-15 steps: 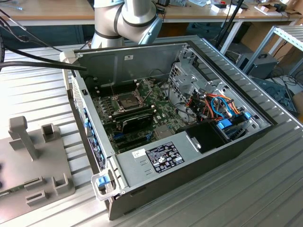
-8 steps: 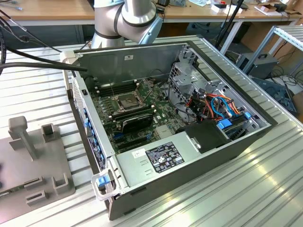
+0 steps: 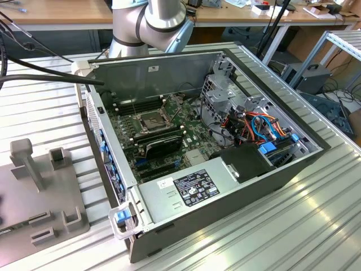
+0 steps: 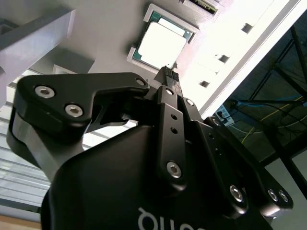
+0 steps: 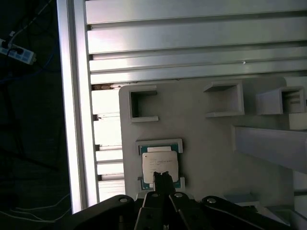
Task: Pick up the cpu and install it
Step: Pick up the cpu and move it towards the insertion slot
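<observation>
The cpu [image 5: 159, 165] is a small square chip with a bright silver top on a green edge. It lies flat in a shallow holder on the grey fixture plate [image 5: 206, 143], and in the second wrist view the cpu [image 4: 162, 45] sits just beyond the fingertips. My gripper [image 5: 163, 179] hovers over the chip's near edge, its two black fingers pressed together with nothing between them; the gripper [image 4: 168, 74] looks the same in the second wrist view. In the exterior view the open computer case holds the green motherboard [image 3: 169, 141] with its dark square socket [image 3: 153, 119].
The fixture plate [image 3: 34, 197] lies at the exterior view's left on the ribbed aluminium table, with raised posts and brackets [image 5: 225, 99] on it. Case walls, a drive cage [image 3: 225, 96], a power supply [image 3: 186, 189] and cables surround the motherboard. The arm [image 3: 152, 22] rises behind the case.
</observation>
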